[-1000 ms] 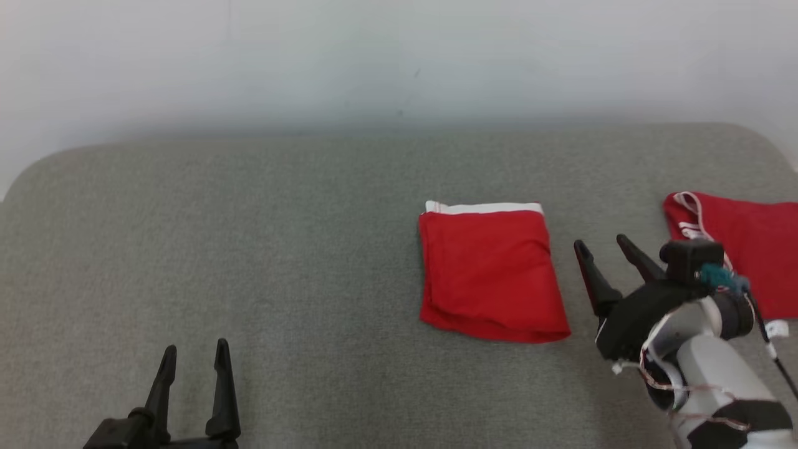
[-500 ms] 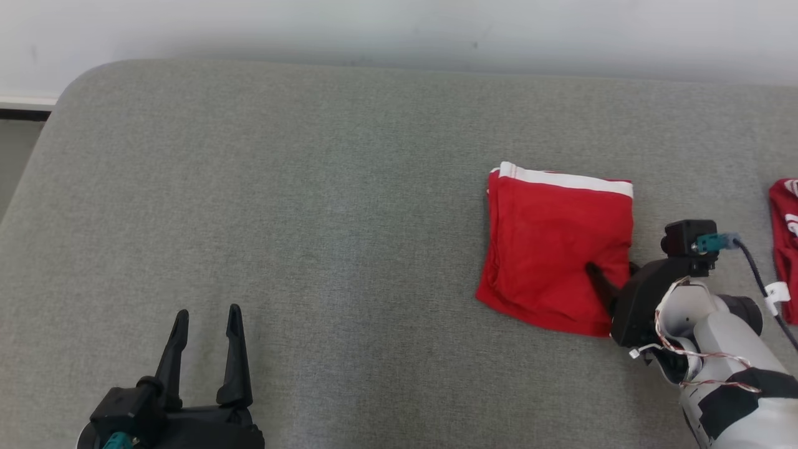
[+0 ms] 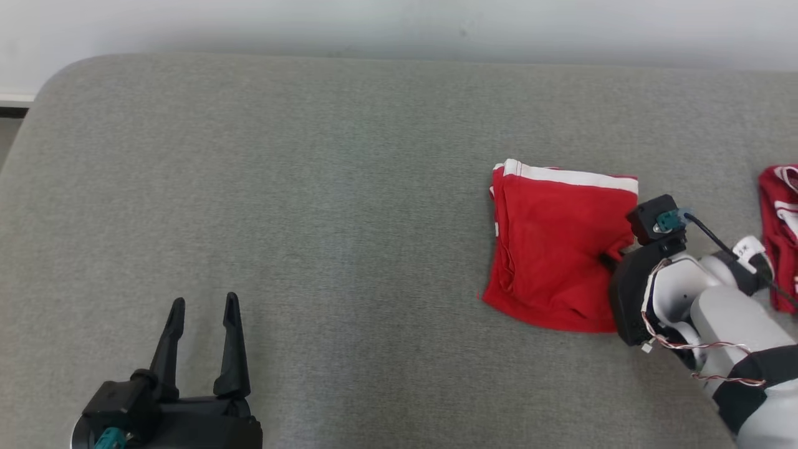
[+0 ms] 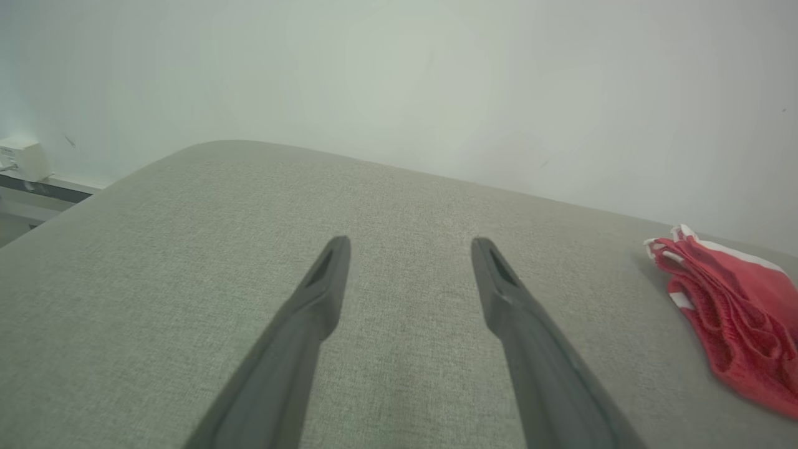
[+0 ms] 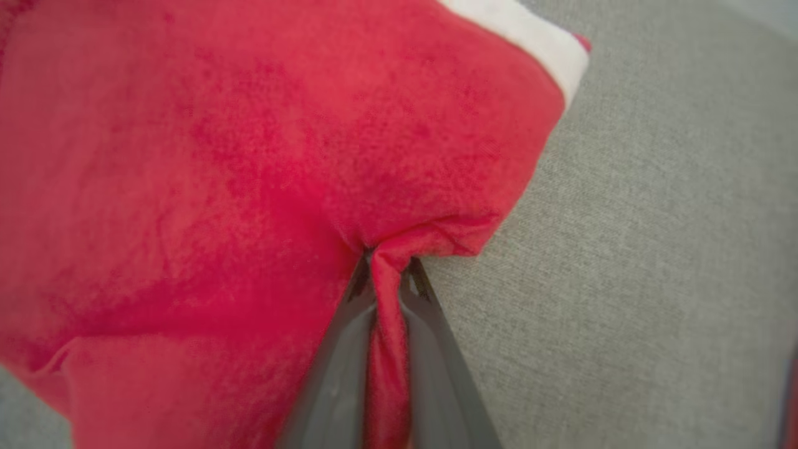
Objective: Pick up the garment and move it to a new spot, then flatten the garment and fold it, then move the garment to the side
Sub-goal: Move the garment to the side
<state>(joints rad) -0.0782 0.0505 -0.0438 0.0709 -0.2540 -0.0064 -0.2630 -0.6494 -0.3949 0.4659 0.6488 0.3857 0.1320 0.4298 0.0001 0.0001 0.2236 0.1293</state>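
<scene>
The garment (image 3: 552, 246) is red with a white band along its far edge, folded into a rectangle on the grey cushion at centre right. My right gripper (image 3: 608, 259) is shut on the garment's right edge. In the right wrist view the two fingers (image 5: 340, 362) pinch a bunched fold of the red garment (image 5: 249, 187) between them. The cloth puckers toward the pinch. My left gripper (image 3: 202, 305) stands open at the lower left, far from the garment, nothing between its fingers (image 4: 312, 312). The left wrist view catches the garment (image 4: 735, 312) at its right edge.
A second red garment with white trim (image 3: 779, 231) lies at the right edge of the grey cushion (image 3: 312, 187). A pale wall runs behind the cushion. The cushion's rounded corner and a strip of floor show at the far left.
My right gripper has shut on the garment's right edge, which now bunches toward it. Over the second the head camera shifted left and down. The left gripper has stayed open.
</scene>
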